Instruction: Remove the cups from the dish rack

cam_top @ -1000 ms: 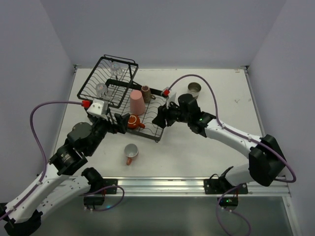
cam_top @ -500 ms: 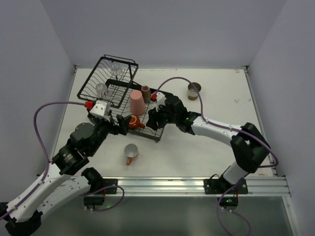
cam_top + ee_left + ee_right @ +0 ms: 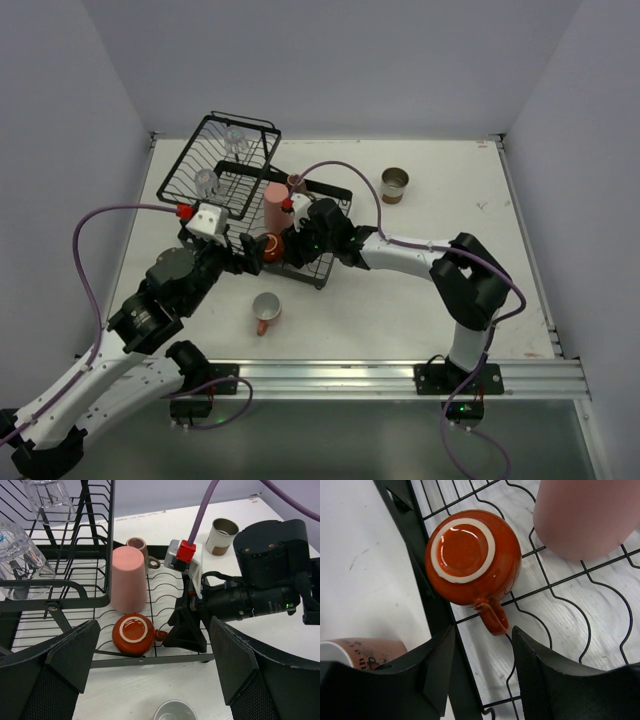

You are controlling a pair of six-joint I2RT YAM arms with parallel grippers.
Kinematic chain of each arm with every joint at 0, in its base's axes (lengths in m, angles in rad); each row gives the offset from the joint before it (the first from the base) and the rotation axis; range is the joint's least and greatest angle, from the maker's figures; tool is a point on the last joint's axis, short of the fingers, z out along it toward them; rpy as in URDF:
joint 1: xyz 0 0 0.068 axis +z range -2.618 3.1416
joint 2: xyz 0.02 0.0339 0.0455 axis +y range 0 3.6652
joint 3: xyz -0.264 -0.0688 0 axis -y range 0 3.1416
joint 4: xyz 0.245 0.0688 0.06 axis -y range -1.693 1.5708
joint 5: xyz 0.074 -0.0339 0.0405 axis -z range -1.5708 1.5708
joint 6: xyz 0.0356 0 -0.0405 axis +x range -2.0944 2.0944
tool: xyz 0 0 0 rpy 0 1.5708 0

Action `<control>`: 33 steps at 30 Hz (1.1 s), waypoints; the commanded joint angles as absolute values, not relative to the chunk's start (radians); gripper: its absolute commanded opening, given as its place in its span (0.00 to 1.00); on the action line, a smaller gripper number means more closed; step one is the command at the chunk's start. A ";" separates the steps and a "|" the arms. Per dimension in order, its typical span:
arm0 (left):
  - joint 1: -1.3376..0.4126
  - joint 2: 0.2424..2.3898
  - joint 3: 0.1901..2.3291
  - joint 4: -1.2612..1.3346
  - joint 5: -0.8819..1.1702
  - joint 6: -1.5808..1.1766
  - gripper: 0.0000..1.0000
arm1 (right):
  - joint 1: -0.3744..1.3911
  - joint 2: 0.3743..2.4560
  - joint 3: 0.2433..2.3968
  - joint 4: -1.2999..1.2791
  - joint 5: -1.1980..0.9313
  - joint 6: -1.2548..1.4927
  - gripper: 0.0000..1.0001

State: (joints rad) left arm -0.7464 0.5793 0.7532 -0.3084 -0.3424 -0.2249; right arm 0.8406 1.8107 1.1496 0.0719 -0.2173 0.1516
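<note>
White worktop [image 3: 440,290] runs from the arm bases to pale walls. Nearest the bases, a pink handled mug [image 3: 266,311] sits on the bare surface outside the rack, its pale inside showing to the overhead camera. Just beyond it, the left pincer [image 3: 154,645] hangs over the near edge of the black wire dish rack [image 3: 150,661], its jaws spread wide and empty. At the near corner of the rack's flat grid tray, a glossy orange-red handled mug [image 3: 472,555] rests upside down. The right pincer [image 3: 482,645] reaches in from the right, its jaws about half apart and holding nothing; the mug's handle points into the gap between them, and neither finger visibly touches it. Behind the mug stands a tall salmon-pink tumbler [image 3: 128,579], also inverted on the tray, with a small brown cup [image 3: 137,546] just past it. Farther left, two clear glasses [image 3: 206,182] sit in the rack's tilted basket section. Well apart to the far right, a cream-and-brown cup [image 3: 395,185] stands upright on the worktop.
</note>
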 commanded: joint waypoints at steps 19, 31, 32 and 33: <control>-0.741 0.589 0.738 -0.262 -0.327 -0.219 1.00 | 0.839 1.890 1.168 0.232 -0.212 0.095 0.14; -0.741 0.601 0.767 -0.255 -0.302 -0.232 1.00 | 0.839 1.655 1.003 0.259 -0.156 0.094 0.04; -0.741 0.600 0.773 -0.256 -0.298 -0.233 1.00 | 0.838 1.626 0.993 0.253 -0.155 0.094 0.04; -0.741 0.600 0.781 -0.256 -0.290 -0.236 1.00 | 0.839 1.611 0.983 0.250 -0.150 0.094 0.01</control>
